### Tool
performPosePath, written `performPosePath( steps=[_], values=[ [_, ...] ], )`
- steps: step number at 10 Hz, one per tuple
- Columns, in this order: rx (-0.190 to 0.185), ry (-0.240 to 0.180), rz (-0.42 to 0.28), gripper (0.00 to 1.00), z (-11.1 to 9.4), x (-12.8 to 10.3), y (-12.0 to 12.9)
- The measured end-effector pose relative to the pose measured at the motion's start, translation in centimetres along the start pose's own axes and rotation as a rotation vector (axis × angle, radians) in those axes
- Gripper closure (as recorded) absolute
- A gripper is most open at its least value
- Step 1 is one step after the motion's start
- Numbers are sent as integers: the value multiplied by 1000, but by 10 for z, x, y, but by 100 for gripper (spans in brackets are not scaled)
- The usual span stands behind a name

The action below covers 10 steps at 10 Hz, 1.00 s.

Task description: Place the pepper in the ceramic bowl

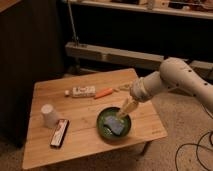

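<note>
The low table [80, 112] is pale wood, matt, with the grain showing. Near its right end, the ceramic bowl [102, 129] has a glossy dark-green glaze. The gripper [125, 108] just above it looks like dull cream plastic. Farther back, the pepper [103, 92] has smooth orange skin. The arm shell [175, 80] is smooth and white.

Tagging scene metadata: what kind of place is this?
Likely a lab or workshop: metal shelving behind, loose cables on the floor, wooden table. Gripper hangs over the bowl; pepper lies on the table.
</note>
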Motion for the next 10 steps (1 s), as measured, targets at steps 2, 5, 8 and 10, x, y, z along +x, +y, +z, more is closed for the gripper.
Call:
performPosePath(
  steps=[2,5,8,10],
  values=[
    [0,0,0,20,0,0,0],
    [0,0,0,20,0,0,0],
    [21,18,-49,20,5,2,-13],
    [34,-27,-137,20,9,7,-50]
  ],
)
